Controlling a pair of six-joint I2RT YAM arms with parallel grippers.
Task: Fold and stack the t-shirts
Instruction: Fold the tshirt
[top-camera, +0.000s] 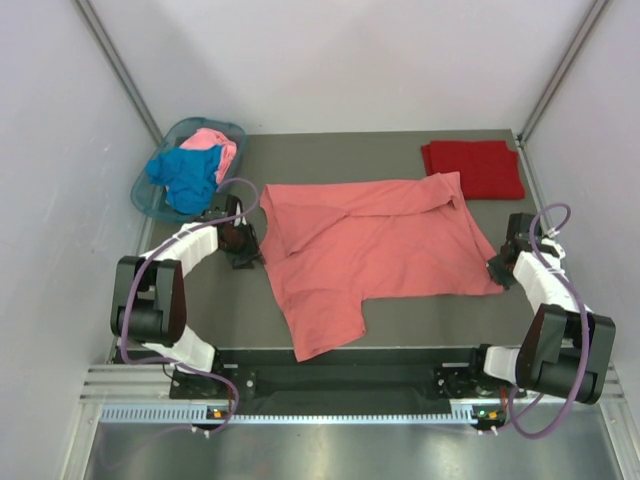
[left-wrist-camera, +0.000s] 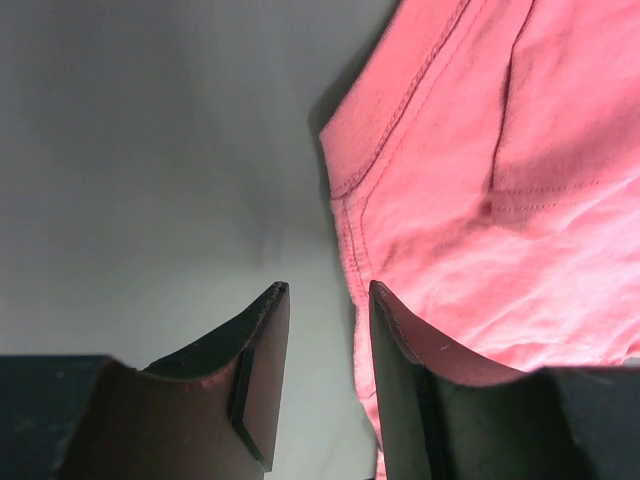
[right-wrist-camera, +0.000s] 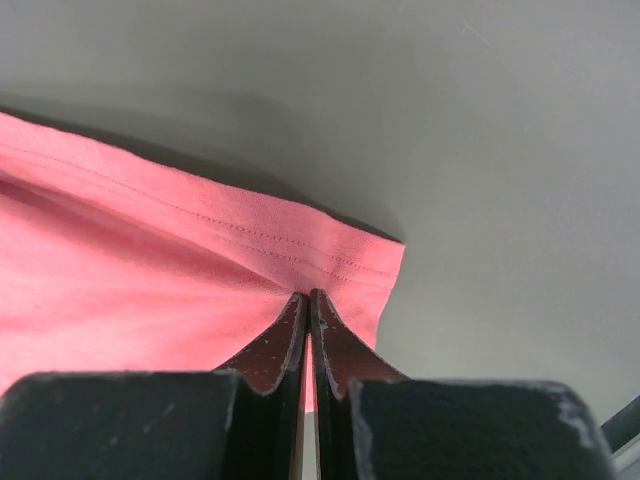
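Observation:
The salmon-coral t-shirt (top-camera: 370, 250) lies spread and wrinkled across the middle of the table. My right gripper (top-camera: 497, 270) is shut on its hemmed corner (right-wrist-camera: 340, 265) at the right edge. My left gripper (top-camera: 243, 243) is open at the shirt's left edge; the fabric edge (left-wrist-camera: 350, 240) lies against the right finger (left-wrist-camera: 400, 370), bare table between the jaws. The dark red t-shirt (top-camera: 473, 168) lies folded at the back right. The bright blue t-shirt (top-camera: 185, 175) and the light pink t-shirt (top-camera: 215, 145) are bunched in the teal basket (top-camera: 150, 205).
The teal basket stands at the back left corner, close behind my left gripper. White walls close in on both sides and the back. A metal rail (top-camera: 340, 400) runs along the near edge.

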